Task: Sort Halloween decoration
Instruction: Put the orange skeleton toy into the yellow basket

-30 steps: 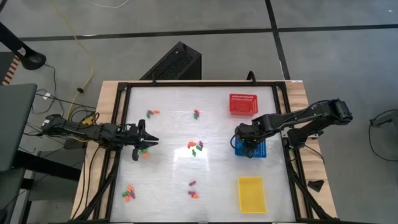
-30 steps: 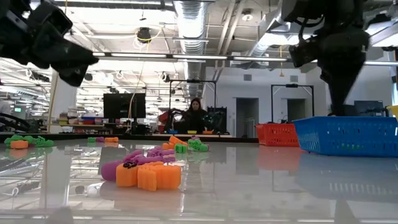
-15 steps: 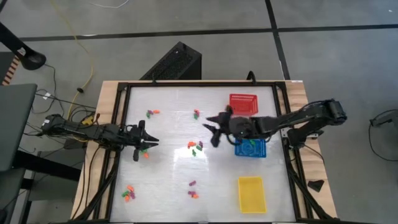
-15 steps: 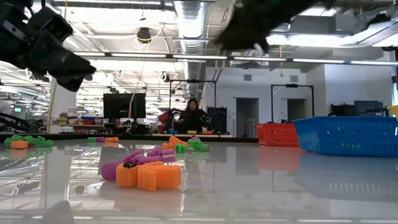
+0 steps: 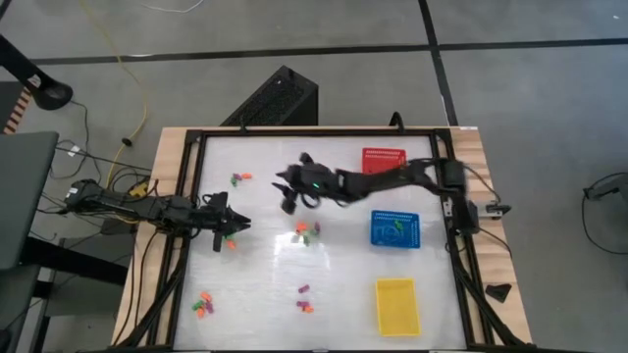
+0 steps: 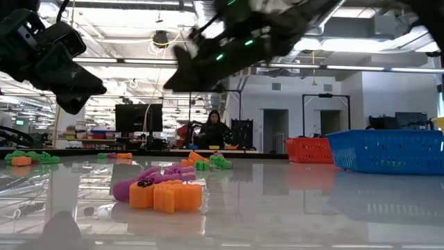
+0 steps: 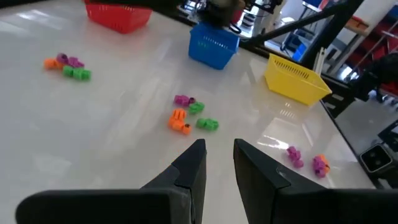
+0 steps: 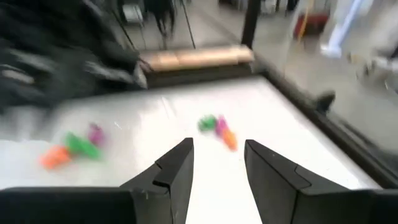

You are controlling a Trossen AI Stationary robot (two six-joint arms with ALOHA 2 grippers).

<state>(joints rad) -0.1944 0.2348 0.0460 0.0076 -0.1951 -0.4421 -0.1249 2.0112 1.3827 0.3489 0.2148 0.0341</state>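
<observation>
The Halloween decoration lies on the white table in small clusters of orange, green and purple trinkets: one at the centre (image 5: 307, 232), one at the far left (image 5: 239, 177), two near the front (image 5: 204, 304) (image 5: 304, 302), and one (image 6: 163, 193) beside my left gripper. My left gripper (image 7: 217, 155) hovers at the table's left side, open by a narrow gap with nothing in it. My right gripper (image 8: 217, 165) is stretched out over the table's far middle (image 5: 286, 192), above the surface. It is open and empty, pointing toward the far-left cluster (image 8: 217, 129).
Three mesh baskets stand in a row on the table's right side: a red one (image 5: 384, 162) at the far end, a blue one (image 5: 395, 229) in the middle and a yellow one (image 5: 396, 305) nearest the front. A black frame (image 5: 186, 196) borders the table. A person sits in the room beyond (image 6: 216, 128).
My right gripper has swung from above the blue basket toward the table's left, across its far middle. It has tipped from pointing down into the basket to nearly level. The trinkets and baskets have stayed where they were.
</observation>
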